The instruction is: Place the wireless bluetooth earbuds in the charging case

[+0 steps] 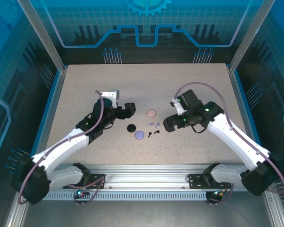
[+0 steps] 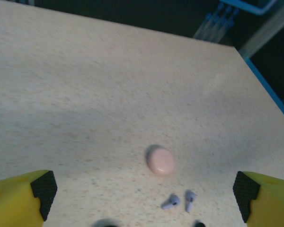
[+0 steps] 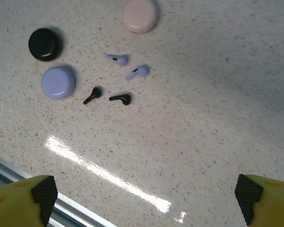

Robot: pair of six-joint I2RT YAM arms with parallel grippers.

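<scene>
Three round charging cases lie shut mid-table: pink [image 1: 151, 112] [image 2: 160, 161] [image 3: 139, 15], black [image 1: 131, 127] [image 3: 45, 44] and lavender [image 1: 140, 135] [image 3: 57, 82]. Two lavender earbuds [image 3: 118, 58] [image 3: 138, 72] [image 2: 171, 202] lie loose below the pink case. Two black earbuds [image 3: 92, 95] [image 3: 120, 98] lie right of the lavender case. My left gripper [image 1: 128, 109] [image 2: 144, 194] hovers open just left of the pink case, holding nothing. My right gripper [image 1: 168, 124] [image 3: 146, 194] hangs open to the right of the earbuds, also holding nothing.
The speckled tabletop [image 1: 85, 90] has free room at the back and on both sides. A metal rail [image 1: 146, 172] runs along the near edge, with blue enclosure walls around the table.
</scene>
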